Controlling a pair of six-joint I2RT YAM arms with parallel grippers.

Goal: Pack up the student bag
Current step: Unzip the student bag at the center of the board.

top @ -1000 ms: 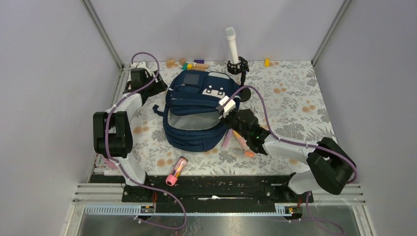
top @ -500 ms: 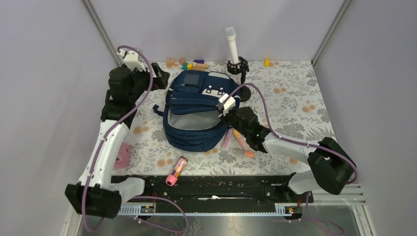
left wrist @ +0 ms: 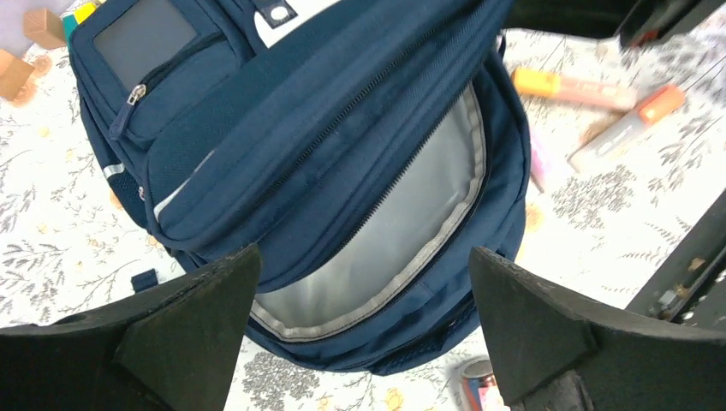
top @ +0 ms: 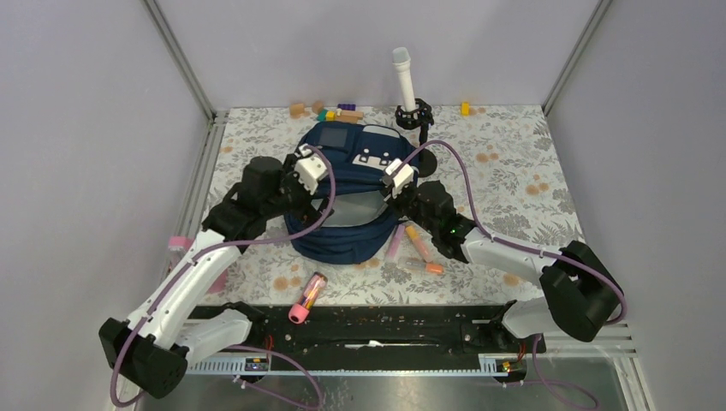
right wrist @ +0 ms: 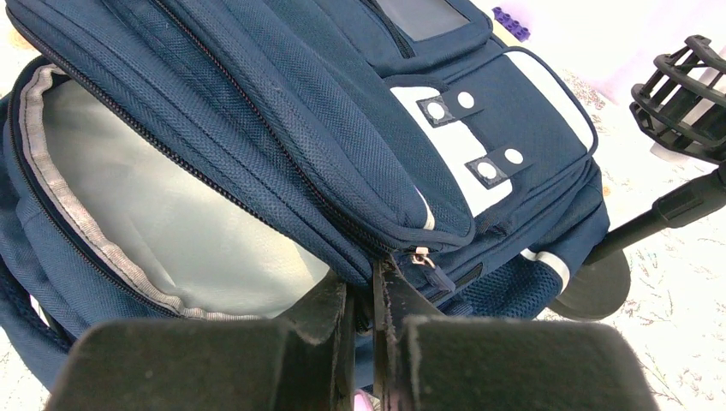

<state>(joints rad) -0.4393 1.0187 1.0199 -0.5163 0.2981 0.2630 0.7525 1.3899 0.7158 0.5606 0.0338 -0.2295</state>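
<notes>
Backpack packing looks barely begun: the student bag point(top: 351, 175) lies at the centre of the overhead view, its main compartment unzipped and the grey lining point(left wrist: 402, 223) showing. The right gripper point(right wrist: 370, 287) is pinched tight on the bag's flap edge, beside a zipper pull point(right wrist: 421, 257) at the right of the opening. The left gripper point(left wrist: 361, 257) hovers over the opening with its fingers spread wide and nothing between them. Markers point(top: 418, 246) lie just right of the bag and a pink-capped tube point(top: 306, 298) lies below it; neither is inside. The risk lies in that thin pinch: fabric could slip from the closed fingers, and the flap would then drop over the mouth. If the left arm came down onto the bag, it might press the opening flat, or drag the bag across the table point(top: 514, 171) and sweep the markers aside.
</notes>
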